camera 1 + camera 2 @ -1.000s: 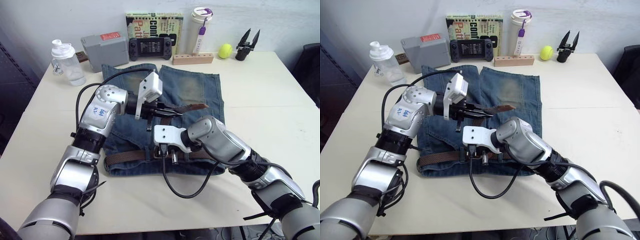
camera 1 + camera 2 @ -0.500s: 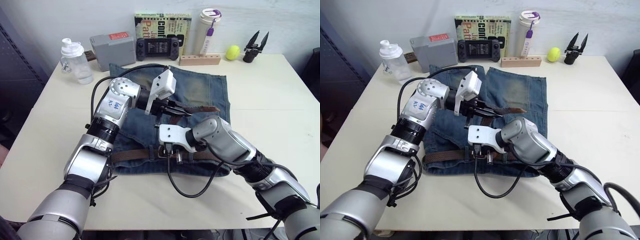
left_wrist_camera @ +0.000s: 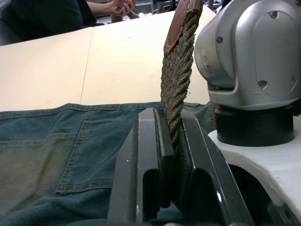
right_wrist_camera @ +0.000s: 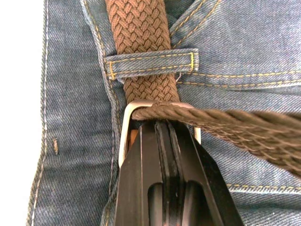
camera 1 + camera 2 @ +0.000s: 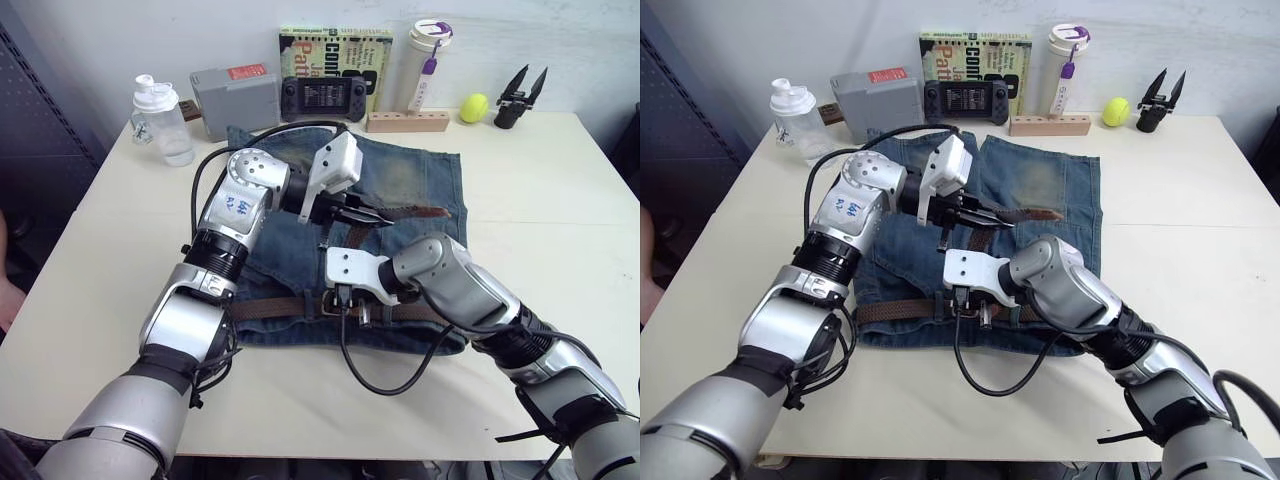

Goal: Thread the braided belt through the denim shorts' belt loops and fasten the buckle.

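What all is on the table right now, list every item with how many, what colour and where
denim shorts: one, blue, table centre.
braided belt: one, brown, through waistband, free end lifted.
buckle: one, silvery, at waistband.
belt loops: two seen, blue, over belt.
bottle: one, clear, back left.
grey box: one, back.
game controller: one, black, back.
book: one, against wall.
tumbler: one, white, back.
wooden block: one, tan.
ball: one, yellow.
spare gripper: one, black, back right.
left gripper: clamps belt.
right gripper: at buckle.
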Motion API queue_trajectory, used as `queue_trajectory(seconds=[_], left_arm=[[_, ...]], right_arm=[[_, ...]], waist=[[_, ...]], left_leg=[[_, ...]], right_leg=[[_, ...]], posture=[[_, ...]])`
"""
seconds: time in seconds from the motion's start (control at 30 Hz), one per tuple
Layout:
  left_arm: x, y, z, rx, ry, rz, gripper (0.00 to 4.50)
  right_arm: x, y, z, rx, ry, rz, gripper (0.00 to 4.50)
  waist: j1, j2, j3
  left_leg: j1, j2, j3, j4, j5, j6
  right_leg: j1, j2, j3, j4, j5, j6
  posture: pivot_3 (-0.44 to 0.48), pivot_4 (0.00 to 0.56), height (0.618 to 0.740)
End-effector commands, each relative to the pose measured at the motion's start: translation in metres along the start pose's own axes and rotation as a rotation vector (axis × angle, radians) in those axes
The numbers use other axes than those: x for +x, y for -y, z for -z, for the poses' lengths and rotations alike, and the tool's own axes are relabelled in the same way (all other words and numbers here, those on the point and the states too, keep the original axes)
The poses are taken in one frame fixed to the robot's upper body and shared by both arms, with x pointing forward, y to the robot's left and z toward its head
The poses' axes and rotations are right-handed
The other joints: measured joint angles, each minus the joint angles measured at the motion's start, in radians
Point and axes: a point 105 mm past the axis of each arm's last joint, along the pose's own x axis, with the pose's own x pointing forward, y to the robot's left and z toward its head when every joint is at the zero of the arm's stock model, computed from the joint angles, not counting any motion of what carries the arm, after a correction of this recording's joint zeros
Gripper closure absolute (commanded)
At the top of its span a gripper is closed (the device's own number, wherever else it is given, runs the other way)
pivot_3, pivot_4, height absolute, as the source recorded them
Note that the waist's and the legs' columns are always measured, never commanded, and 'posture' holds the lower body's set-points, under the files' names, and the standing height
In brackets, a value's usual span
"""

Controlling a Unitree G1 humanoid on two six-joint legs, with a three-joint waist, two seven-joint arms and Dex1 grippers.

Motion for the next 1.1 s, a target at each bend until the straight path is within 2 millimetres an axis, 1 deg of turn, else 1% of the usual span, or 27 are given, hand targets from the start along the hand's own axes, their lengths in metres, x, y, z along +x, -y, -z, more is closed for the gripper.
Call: queue_trajectory(seconds=[0.03, 0.17, 0.23, 0.33, 0.43, 0.5, 0.63, 0.77, 0.83, 0.93, 1.0, 1.03, 1.1], left_arm=[[-0.002, -0.018, -0.079, 0.241, 0.170, -0.087, 4.50], [-0.015, -0.022, -0.073, 0.227, 0.150, -0.125, 4.50], [-0.016, -0.022, -0.073, 0.228, 0.150, -0.128, 4.50], [-0.010, -0.021, -0.081, 0.241, 0.172, -0.121, 4.50], [0.002, -0.023, -0.092, 0.268, 0.197, -0.114, 4.50], [0.006, -0.024, -0.096, 0.280, 0.206, -0.113, 4.50], [0.019, -0.021, -0.118, 0.309, 0.269, -0.084, 4.50], [0.023, -0.018, -0.123, 0.320, 0.285, -0.068, 4.50], [0.021, -0.018, -0.119, 0.313, 0.278, -0.075, 4.50], [0.012, -0.020, -0.106, 0.296, 0.251, -0.103, 4.50], [-0.007, -0.022, -0.086, 0.254, 0.214, -0.164, 4.50], [-0.023, -0.023, -0.070, 0.228, 0.177, -0.220, 4.50], [-0.047, -0.020, -0.047, 0.192, 0.112, -0.305, 4.50]], right_arm=[[0.055, -0.071, 0.033, 0.082, -0.121, -0.333, 4.48], [0.054, -0.070, 0.034, 0.084, -0.124, -0.328, 4.48], [0.054, -0.069, 0.035, 0.085, -0.127, -0.328, 4.48], [0.054, -0.070, 0.036, 0.083, -0.130, -0.332, 4.48], [0.055, -0.072, 0.034, 0.078, -0.127, -0.342, 4.48], [0.056, -0.073, 0.034, 0.076, -0.128, -0.347, 4.48], [0.055, -0.074, 0.035, 0.076, -0.128, -0.350, 4.48], [0.056, -0.074, 0.035, 0.076, -0.128, -0.350, 4.48], [0.056, -0.073, 0.035, 0.078, -0.129, -0.345, 4.48], [0.056, -0.072, 0.035, 0.083, -0.128, -0.334, 4.48], [0.055, -0.068, 0.034, 0.089, -0.122, -0.309, 4.48], [0.052, -0.064, 0.034, 0.093, -0.113, -0.279, 4.48], [0.048, -0.058, 0.030, 0.105, -0.083, -0.233, 4.48]], waist=[[-0.004, 0.000, 0.000], [-0.018, 0.001, 0.000], [-0.018, 0.001, 0.000], [-0.017, 0.001, 0.000], [-0.015, 0.001, 0.000], [-0.015, 0.001, 0.000], [-0.016, 0.001, 0.000], [-0.015, 0.001, 0.000], [-0.015, 0.001, 0.000], [-0.016, 0.001, 0.000], [-0.017, 0.001, 0.000], [-0.017, 0.001, 0.000], [-0.020, 0.002, 0.000]], left_leg=[[0.000, 0.000, 0.000, 0.000, 0.000, 0.000], [-0.001, 0.001, 0.000, -0.002, 0.000, 0.000], [-0.001, 0.001, 0.000, -0.003, 0.000, 0.000], [-0.001, 0.001, 0.000, -0.003, 0.000, 0.000], [-0.001, 0.001, -0.001, -0.002, 0.000, 0.000], [-0.001, 0.001, 0.000, -0.001, 0.000, 0.000], [-0.001, 0.001, 0.000, -0.002, 0.000, 0.000], [-0.001, 0.001, 0.000, -0.002, 0.000, 0.000], [-0.001, 0.001, 0.000, -0.002, 0.000, 0.000], [-0.001, 0.001, 0.000, -0.002, 0.000, 0.000], [-0.001, 0.001, 0.000, -0.002, 0.000, 0.000], [-0.001, 0.001, 0.000, -0.002, 0.000, 0.000], [0.000, 0.001, -0.001, -0.003, 0.000, 0.000]], right_leg=[[0.000, 0.000, 0.000, 0.000, 0.000, 0.000], [-0.004, 0.000, 0.000, 0.002, 0.000, 0.000], [-0.005, 0.000, 0.000, 0.003, 0.000, 0.000], [-0.005, 0.000, 0.000, 0.003, 0.000, 0.000], [-0.004, 0.000, 0.000, 0.003, 0.000, 0.000], [-0.004, 0.000, 0.000, 0.003, 0.000, 0.000], [-0.005, 0.000, 0.000, 0.003, 0.000, 0.000], [-0.005, 0.000, 0.000, 0.003, 0.000, 0.000], [-0.005, 0.000, 0.000, 0.003, 0.000, 0.000], [-0.005, 0.000, 0.000, 0.003, 0.000, 0.000], [-0.005, 0.000, 0.001, 0.003, 0.000, 0.000], [-0.005, 0.000, 0.001, 0.003, 0.000, 0.000], [-0.005, 0.000, 0.001, 0.004, 0.000, 0.000]], posture=[[0.000, 0.150, 0.731], [0.000, 0.150, 0.731], [0.000, 0.150, 0.731], [0.000, 0.150, 0.731], [0.000, 0.150, 0.731], [0.000, 0.150, 0.731], [0.000, 0.150, 0.731], [0.000, 0.150, 0.731], [0.000, 0.150, 0.731], [0.000, 0.150, 0.731], [0.000, 0.150, 0.731], [0.000, 0.150, 0.731], [0.000, 0.150, 0.731]])
